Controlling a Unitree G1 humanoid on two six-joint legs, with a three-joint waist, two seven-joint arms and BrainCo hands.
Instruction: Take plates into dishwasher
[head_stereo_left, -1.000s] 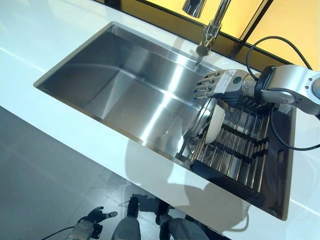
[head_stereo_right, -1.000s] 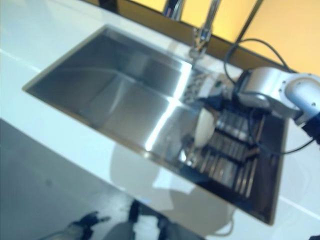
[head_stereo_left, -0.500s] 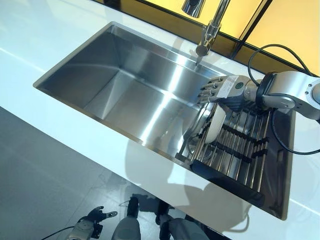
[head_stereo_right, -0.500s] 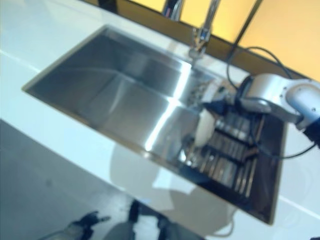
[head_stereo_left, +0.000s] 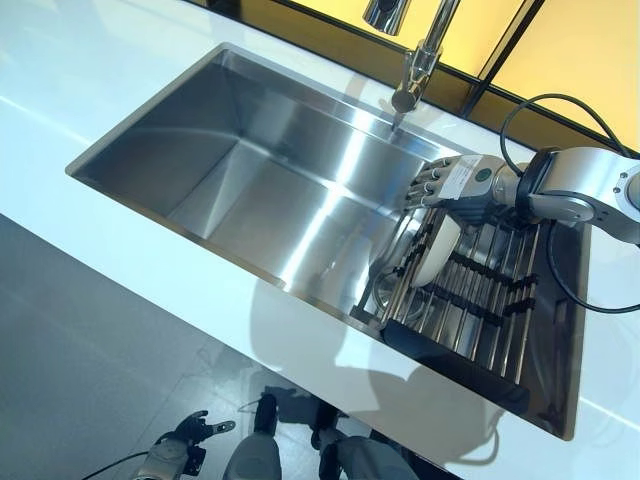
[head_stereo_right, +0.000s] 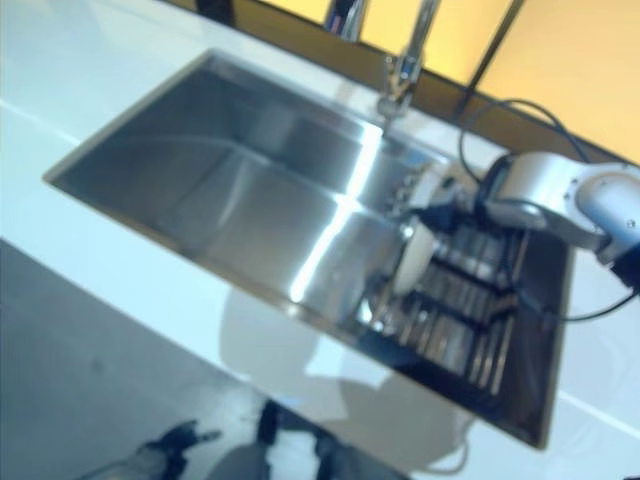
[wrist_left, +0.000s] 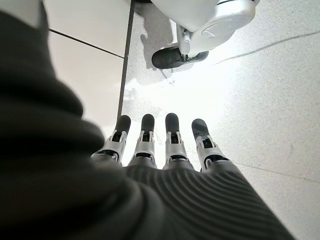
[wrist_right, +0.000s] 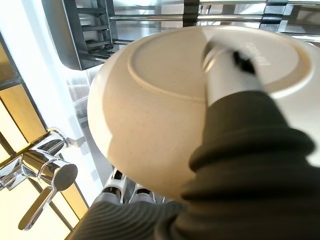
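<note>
A cream plate stands on edge in the left end of a dish rack that sits in the right part of the steel sink. My right hand is at the plate's top edge. In the right wrist view the thumb lies across the plate's underside and the fingers curl behind its rim, and the hand is starting to close on the plate. My left hand hangs low beside the counter, and its fingers are straight over the floor.
A chrome faucet stands behind the sink, just left of my right hand. A white countertop surrounds the sink. The rack's metal rods and dark frame run to the right of the plate. The left part of the sink basin holds nothing.
My right hand has moved a little to the right and down onto the plate's top edge. The plate stays in the rack. The left hand has not moved.
</note>
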